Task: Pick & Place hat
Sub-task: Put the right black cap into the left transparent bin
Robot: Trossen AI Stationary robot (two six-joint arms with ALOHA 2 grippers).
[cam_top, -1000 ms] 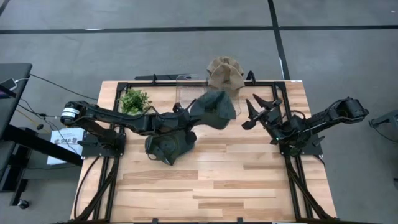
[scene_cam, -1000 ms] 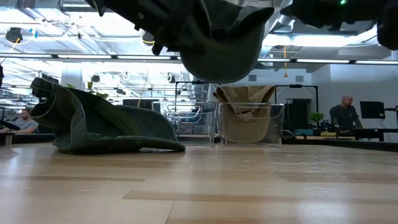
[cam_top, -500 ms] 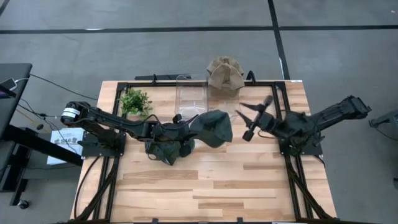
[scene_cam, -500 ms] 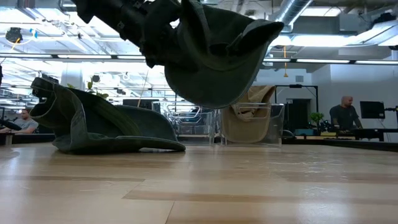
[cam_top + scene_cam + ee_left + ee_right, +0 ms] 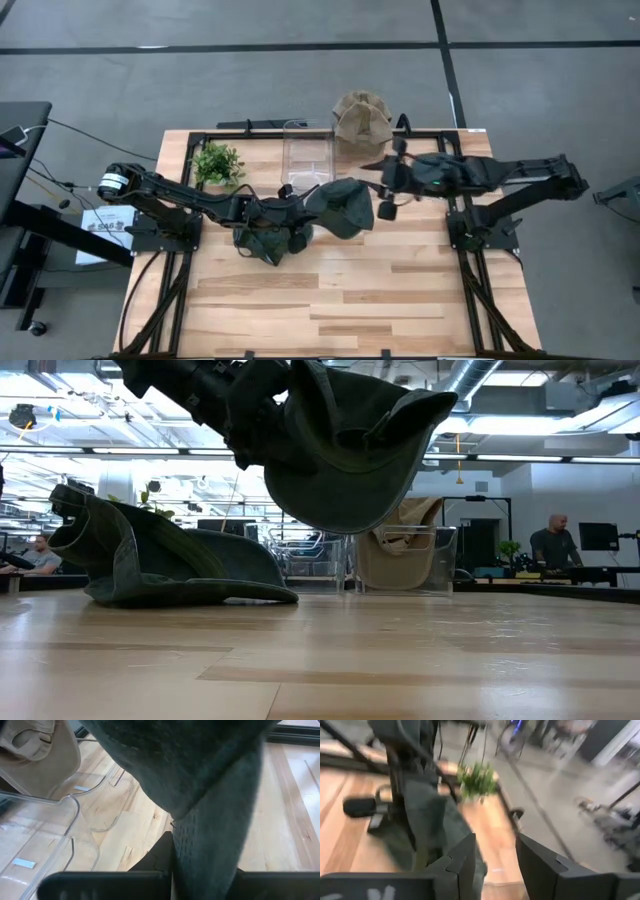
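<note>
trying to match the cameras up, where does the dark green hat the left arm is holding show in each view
High view: held dark green hat at table centre, left of the right gripper.
Low view: hanging top centre, off the table.
Left wrist view: filling the upper middle, clamped.
Right wrist view: dark mass left of centre.
Shared landmark: clear plastic bin.

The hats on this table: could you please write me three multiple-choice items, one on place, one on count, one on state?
1. Where is the tan hat?
A. At the clear bin on the table's far edge
B. Beside the plant
C. In the right gripper

2. How many dark green hats show?
A. One
B. Two
C. Three

3. The left gripper is:
A. Open, empty
B. Shut on the lifted green hat
C. Parked off the table

Key: 1 A, high view shows it there. 2 B, one lifted, the other green hat lying. 3 B, low view shows it airborne.
</note>
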